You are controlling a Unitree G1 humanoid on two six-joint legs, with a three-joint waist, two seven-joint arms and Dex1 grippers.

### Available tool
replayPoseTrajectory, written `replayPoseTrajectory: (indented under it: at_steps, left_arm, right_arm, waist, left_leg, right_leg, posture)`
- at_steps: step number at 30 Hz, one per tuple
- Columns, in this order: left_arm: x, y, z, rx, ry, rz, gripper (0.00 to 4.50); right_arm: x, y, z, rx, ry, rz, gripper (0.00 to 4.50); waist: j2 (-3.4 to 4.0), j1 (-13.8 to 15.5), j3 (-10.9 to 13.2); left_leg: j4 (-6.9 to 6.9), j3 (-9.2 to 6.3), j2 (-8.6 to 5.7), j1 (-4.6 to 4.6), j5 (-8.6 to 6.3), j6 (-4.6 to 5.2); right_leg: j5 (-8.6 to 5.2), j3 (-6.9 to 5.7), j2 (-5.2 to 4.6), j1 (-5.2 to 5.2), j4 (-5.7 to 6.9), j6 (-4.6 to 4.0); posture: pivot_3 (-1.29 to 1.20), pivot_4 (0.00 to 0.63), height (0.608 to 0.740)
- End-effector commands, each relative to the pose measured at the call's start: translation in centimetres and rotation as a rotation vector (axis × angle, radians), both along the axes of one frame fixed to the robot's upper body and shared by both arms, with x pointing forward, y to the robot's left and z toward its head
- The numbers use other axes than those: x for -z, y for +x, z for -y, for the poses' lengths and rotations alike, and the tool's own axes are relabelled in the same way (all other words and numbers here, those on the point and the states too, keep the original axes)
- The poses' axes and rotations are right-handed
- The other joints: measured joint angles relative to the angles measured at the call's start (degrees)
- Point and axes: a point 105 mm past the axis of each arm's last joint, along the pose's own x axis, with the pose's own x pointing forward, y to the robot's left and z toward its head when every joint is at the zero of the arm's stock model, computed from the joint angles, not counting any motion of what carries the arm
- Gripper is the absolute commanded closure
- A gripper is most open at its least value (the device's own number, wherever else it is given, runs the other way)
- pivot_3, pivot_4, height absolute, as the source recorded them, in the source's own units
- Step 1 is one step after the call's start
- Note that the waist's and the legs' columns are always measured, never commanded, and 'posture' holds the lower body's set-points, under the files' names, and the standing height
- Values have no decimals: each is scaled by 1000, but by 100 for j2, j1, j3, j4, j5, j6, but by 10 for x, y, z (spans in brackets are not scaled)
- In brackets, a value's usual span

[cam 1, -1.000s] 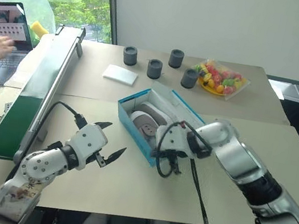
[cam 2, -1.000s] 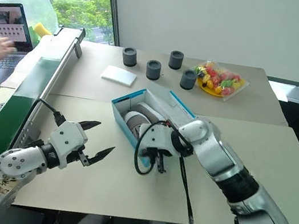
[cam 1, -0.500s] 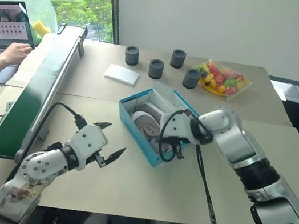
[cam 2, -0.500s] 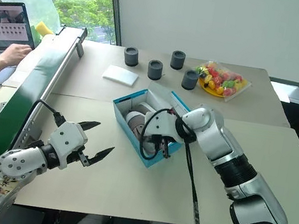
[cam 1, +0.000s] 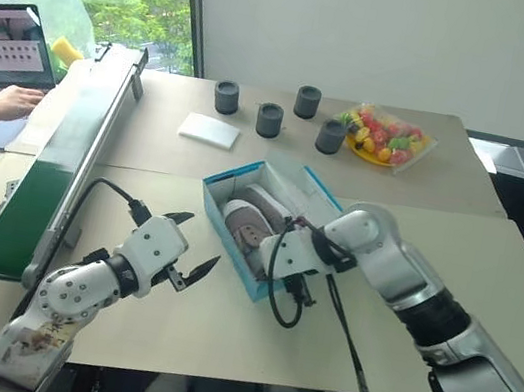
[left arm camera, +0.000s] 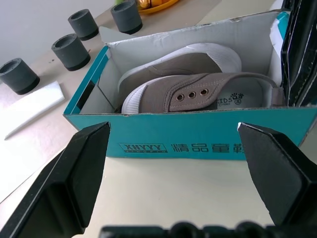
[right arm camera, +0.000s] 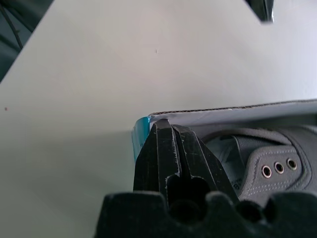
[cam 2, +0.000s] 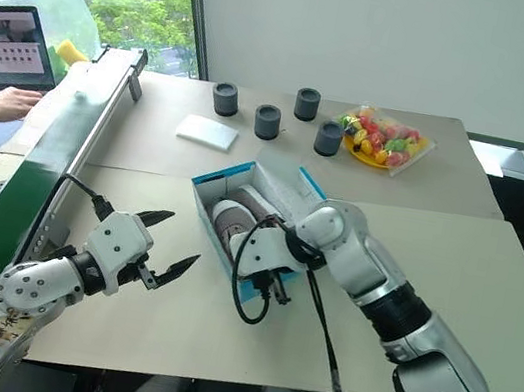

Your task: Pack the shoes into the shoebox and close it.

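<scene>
The teal shoebox (cam 1: 232, 252) stands open in the middle of the table, its white-lined lid (cam 1: 308, 192) folded back on the right side. Both grey-beige shoes (cam 1: 250, 220) lie inside it, side by side; the left wrist view shows them (left arm camera: 198, 94) over the printed box wall (left arm camera: 198, 141). My right gripper (cam 1: 299, 286) is shut on the box's end wall, pointing down at the box's near right corner (right arm camera: 141, 131), its tips (right arm camera: 161, 125) right at the rim. My left gripper (cam 1: 198, 241) hangs open and empty, a little left of the box and facing it.
A long green conveyor (cam 1: 53, 169) runs along the left. Beyond it a person's hand (cam 1: 10, 101) rests at a laptop (cam 1: 5, 39). At the back stand several black cylinders (cam 1: 227, 96), a white pad (cam 1: 210, 129) and a bag of colourful fruit (cam 1: 384, 136). A black cable (cam 1: 278, 306) loops under my right hand.
My right gripper, still shut, has rolled and moved a little left and down, turning the box with it. The left gripper has stayed put. The person's hand dropped from the screen to the keyboard.
</scene>
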Motion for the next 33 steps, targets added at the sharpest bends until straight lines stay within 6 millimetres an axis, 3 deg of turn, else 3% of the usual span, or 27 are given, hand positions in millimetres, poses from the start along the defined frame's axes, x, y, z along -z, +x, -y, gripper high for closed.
replayPoseTrajectory:
  at_steps: [1, 7, 12, 18, 22, 24, 28, 31, 33]
  left_arm:
    - [-9, -2, 3, 7, -6, 45, 102]
    - [-9, -1, 4, 8, -9, 46, 102]
    - [-9, -2, 4, 9, -10, 45, 102]
    - [-9, -3, 4, 12, -11, 43, 102]
    - [-8, -4, 4, 12, -9, 39, 102]
    - [-7, -5, 4, 13, -10, 37, 102]
    - [-7, -5, 3, 15, -10, 35, 102]
    - [-7, -5, 2, 17, -5, 34, 102]
    - [-7, -6, 1, 16, -2, 33, 102]
  right_arm:
    - [-9, -4, -19, -35, 25, 28, 4448]
    - [-12, -2, -36, -3, 69, 14, 4448]
    - [-26, 9, -34, 62, 110, 23, 4448]
    - [-78, -5, -1, 50, 205, -74, 4448]
    - [-103, -33, 51, 76, 191, -335, 4448]
    - [-92, -46, 73, 129, 135, -462, 4448]
    - [-43, -65, 104, 268, -28, -600, 4448]
    - [12, -48, 113, 576, -57, -556, 4448]
    - [31, -36, 112, 733, -29, -493, 4448]
  waist:
    - [0, 4, 0]
    - [0, 22, 0]
    - [0, 20, 0]
    - [0, 66, 1]
    - [0, 113, 1]
    - [0, 168, 1]
    - [-10, 170, -5]
    - [-9, 122, -5]
    - [-12, 116, -7]
  left_leg:
    - [0, -4, 0, 0, 0, 0]
    - [0, -15, -2, 0, 0, -1]
    - [1, -20, -2, 0, 1, -2]
    - [0, -22, -2, -5, 0, -2]
    - [-1, -21, -1, -6, 0, -1]
    - [0, -16, 0, -7, 0, -1]
    - [-3, -3, 0, -2, -1, 1]
    - [-1, 23, 3, 1, -3, 3]
    - [2, 26, 7, 5, -2, 3]
  right_leg:
    - [0, 0, 0, 0, 1, 0]
    - [0, -1, -1, 0, 1, 0]
    - [1, -1, -1, -1, 3, -1]
    - [1, -4, -4, -3, 0, -1]
    - [0, -6, -6, 0, -7, 0]
    - [0, -9, -8, 2, -10, -1]
    - [-5, -22, -7, 19, -24, -4]
    - [-6, -2, -3, 9, -8, -6]
    - [-6, 1, 2, 8, 0, -7]
  posture:
    - [0, 150, 737]
    - [0, 150, 737]
    - [0, 150, 737]
    - [0, 150, 737]
    - [0, 150, 737]
    - [0, 150, 737]
    - [0, 150, 737]
    - [0, 150, 737]
    - [0, 150, 737]
